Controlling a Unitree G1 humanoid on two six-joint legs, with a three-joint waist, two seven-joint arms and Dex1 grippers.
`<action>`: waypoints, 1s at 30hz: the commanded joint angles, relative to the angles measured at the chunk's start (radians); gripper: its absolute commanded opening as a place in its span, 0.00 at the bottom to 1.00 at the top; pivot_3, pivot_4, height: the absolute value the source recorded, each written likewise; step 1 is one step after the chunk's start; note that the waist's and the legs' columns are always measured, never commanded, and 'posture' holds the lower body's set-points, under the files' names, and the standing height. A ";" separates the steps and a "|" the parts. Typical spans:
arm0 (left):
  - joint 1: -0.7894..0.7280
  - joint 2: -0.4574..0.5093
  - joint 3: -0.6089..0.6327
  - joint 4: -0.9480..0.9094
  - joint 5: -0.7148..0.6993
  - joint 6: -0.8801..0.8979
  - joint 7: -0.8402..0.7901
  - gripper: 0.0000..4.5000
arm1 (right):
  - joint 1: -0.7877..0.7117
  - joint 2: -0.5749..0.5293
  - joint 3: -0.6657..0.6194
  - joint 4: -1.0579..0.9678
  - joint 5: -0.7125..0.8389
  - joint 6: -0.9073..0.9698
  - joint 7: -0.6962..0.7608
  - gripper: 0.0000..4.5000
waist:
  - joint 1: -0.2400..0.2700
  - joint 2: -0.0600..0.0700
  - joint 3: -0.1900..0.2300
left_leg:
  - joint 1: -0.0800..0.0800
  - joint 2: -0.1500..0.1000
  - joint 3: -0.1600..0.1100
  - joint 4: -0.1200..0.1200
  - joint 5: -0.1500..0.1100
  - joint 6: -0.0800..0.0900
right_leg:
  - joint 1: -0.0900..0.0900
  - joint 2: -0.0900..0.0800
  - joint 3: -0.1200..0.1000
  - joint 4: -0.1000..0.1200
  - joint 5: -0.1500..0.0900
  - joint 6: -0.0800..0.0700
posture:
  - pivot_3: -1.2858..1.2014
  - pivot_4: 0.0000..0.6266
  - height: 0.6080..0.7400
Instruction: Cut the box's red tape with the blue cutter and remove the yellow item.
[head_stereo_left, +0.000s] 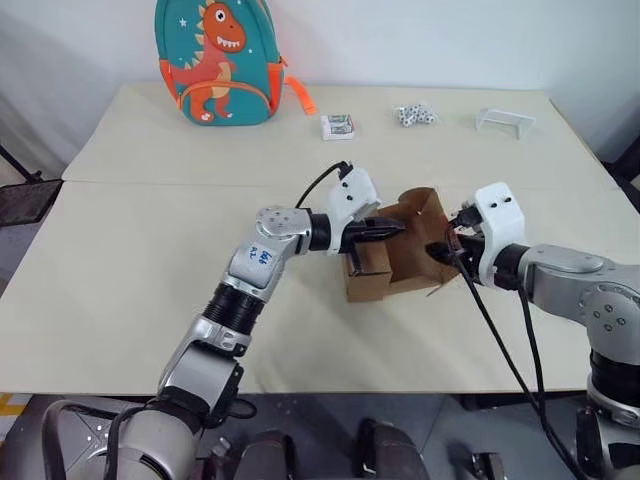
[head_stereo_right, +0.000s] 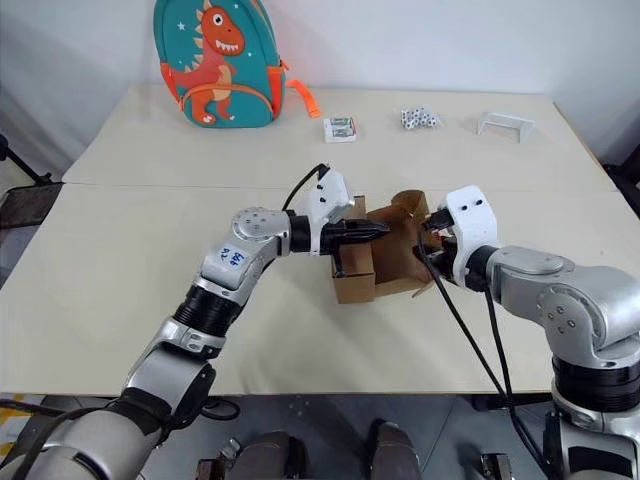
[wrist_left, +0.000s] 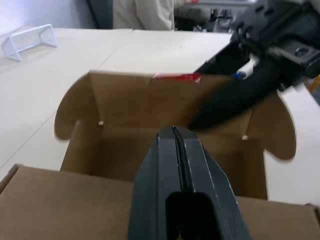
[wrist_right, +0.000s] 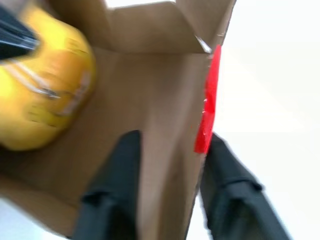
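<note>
the box sits open at centre frame on the table. the left gripper, jaws pressed together and empty, reaches over it. the right gripper straddles the flap bearing the red tape, jaws either side. the yellow item lies inside the box.

The brown cardboard box stands open on the table, flaps raised, red tape along one flap's edge. The yellow item, seemingly soft, lies inside.

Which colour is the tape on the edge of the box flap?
Red tape; right wrist view.
</note>
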 joint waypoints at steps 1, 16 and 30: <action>0.016 0.004 -0.018 -0.010 0.020 0.002 0.006 0.00 | -0.017 -0.001 -0.004 -0.038 -0.024 0.007 0.014 0.03 | 0.003 0.000 0.000 | 0.000 0.000 0.000 0.000 0.000 0.000 | 0.000 0.000 0.000 0.000 0.000 0.000 | 0.52 0.24 1.00; 0.066 0.088 0.004 -0.078 0.015 0.058 -0.005 0.00 | -0.112 -0.015 0.033 -0.054 -0.092 0.033 0.075 0.01 | -0.002 0.000 0.000 | 0.000 0.000 0.000 0.001 0.000 0.000 | 0.000 0.000 0.000 0.001 0.000 0.000 | 0.52 0.24 1.00; 0.168 0.190 0.033 -0.185 -0.008 0.135 -0.022 0.00 | -0.188 -0.018 -0.005 -0.114 -0.079 0.127 0.131 0.01 | 0.000 0.001 0.000 | 0.001 0.000 0.000 0.001 0.000 0.000 | 0.000 0.000 0.000 0.002 0.000 0.000 | 0.52 0.24 1.00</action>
